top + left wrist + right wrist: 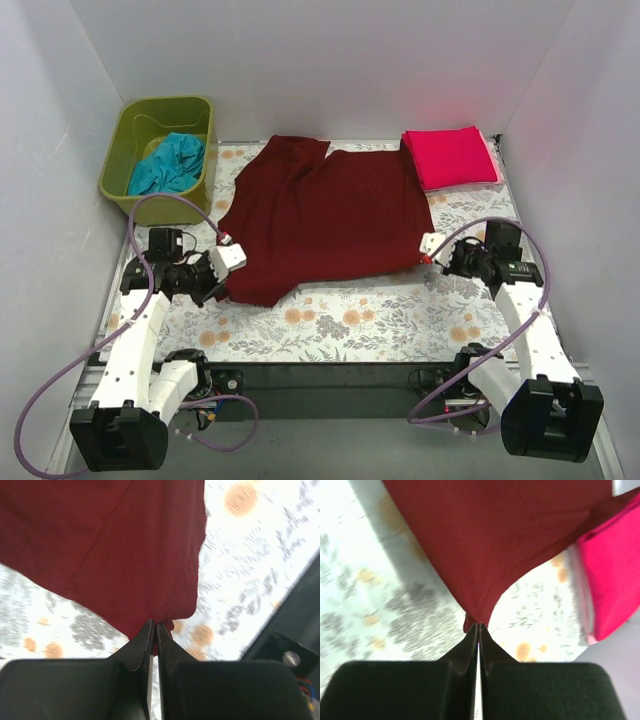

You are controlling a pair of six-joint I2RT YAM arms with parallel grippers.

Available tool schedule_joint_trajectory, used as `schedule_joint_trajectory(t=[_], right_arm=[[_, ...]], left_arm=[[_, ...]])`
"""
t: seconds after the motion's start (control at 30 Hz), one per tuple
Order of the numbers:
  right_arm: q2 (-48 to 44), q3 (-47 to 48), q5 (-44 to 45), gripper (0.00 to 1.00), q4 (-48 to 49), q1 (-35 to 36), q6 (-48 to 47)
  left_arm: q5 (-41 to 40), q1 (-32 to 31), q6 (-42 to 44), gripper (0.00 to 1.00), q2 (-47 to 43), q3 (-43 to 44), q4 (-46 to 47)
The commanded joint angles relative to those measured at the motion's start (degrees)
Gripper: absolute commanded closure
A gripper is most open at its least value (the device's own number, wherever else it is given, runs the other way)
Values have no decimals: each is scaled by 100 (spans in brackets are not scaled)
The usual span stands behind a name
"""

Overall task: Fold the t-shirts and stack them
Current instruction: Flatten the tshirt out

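The maroon t-shirt (325,215), pink-red t-shirt (452,157) and teal t-shirt (170,166) contrast with an olive-green bin (122,148) and orange-flowered table cover (350,320).

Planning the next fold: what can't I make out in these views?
- Left wrist: the left gripper hides how much maroon t-shirt it pinches.
- Right wrist: same for the right gripper; the frame edge cuts off the pink t-shirt.
- Top external: the green bin wall hides part of the teal t-shirt.

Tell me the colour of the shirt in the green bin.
Teal. The shirt shows best in the top external view.
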Motion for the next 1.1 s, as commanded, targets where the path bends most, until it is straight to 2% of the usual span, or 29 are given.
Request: schedule_joint_trajectory(t=[0.0, 0.1, 0.13, 0.17, 0.2, 0.23, 0.3, 0.33, 0.4, 0.43, 0.5, 0.53, 0.6, 0.63, 0.73, 0.83, 0.9, 0.97, 1.07], right_arm=[[-519, -308, 273, 99, -844, -36, -697], [-784, -555, 371, 99, -1361, -27, -986], [-819, -564, 388, 99, -1546, -27, -1049], [-889, -582, 484, 99, -1747, -36, -1075], [-907, -573, 537, 99, -1845, -27, -1067], [-925, -547, 599, 83, -1898, -27, -1041], [-899, -310, 705, 65, -2091, -36, -830], [-847, -179, 705, 53, -2171, -27, -760], [-592, 357, 556, 46, -2338, -36, -383], [-461, 533, 468, 34, -2434, -36, -216], [101, 1059, 179, 34, -2435, -27, 380], [338, 1236, 91, 37, -2426, -27, 592], [1111, 1735, -68, 45, -2409, 8, 1179], [1358, 1895, -69, 53, -2391, 34, 1349], [2141, 2282, 45, 64, -2182, 175, 1832], [2484, 2232, 396, 67, -1830, 533, 2228], [2704, 2117, 791, 68, -1522, 877, 2343], [2923, 1880, 1125, 68, -1198, 1123, 2501], [3239, 1643, 1503, 69, -942, 1282, 2686]], left_arm=[[16, 35, 792, 100, -285, -70, -1206], [-28, 35, 1126, 99, -321, -106, -1960], [-80, 35, 1179, 94, -321, -132, -2103], [-220, 44, 1084, 76, -356, -150, -2139], [-300, 44, 1022, 72, -382, -159, -2139], [-379, 35, 995, 66, -426, -133, -2139], [-538, 44, 969, 44, -470, -106, -2139], [-547, 44, 960, 43, -435, -1, -2139], [-459, 35, 942, 43, -190, 157, -2131], [-346, 44, 716, 43, -58, 253, -1974], [-39, 44, 338, 43, 458, 544, -1423], [59, 44, -82, 43, 679, 623, -1192], [165, 44, -532, 46, 1318, 860, -361], [130, 35, -1083, 48, 1514, 922, -42], [-97, 35, -1719, 55, 2356, 1124, 777], [-500, -61, -2194, 58, 3060, 1177, 1243], [-756, -62, -2327, 59, 3291, 1064, 1559], [-1159, -316, -2450, 59, 3536, 932, 1736], [-1529, -422, -2459, 60, 3722, 642, 1939]])
